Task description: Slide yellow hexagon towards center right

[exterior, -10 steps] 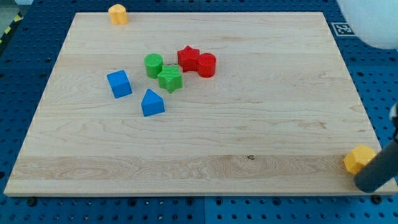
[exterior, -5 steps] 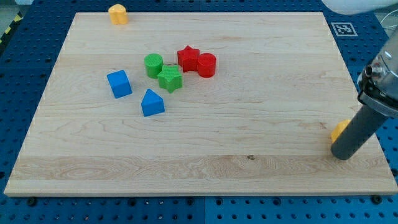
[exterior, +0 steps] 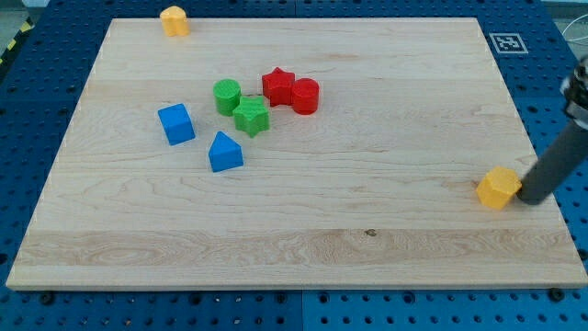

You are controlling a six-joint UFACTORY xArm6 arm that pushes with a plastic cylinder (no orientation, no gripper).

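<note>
My tip (exterior: pixel 530 199) touches the yellow hexagon (exterior: pixel 498 188) from the view's right

Bright, even overhead light; soft short shadows under the blocks, no glare, and a sharp picture throughout.

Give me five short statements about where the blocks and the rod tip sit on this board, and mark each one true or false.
1. My tip sits just to the view's right of the yellow hexagon. True.
2. The red star lies alone, far from any other block. False: it sits right beside the red cylinder.
3. A second yellow block sits at the top left edge of the board. True.
4. The blue cube is to the view's right of the green star. False: it is to the left.
5. The green cylinder sits near the bottom edge. False: it is in the upper middle cluster.
</note>
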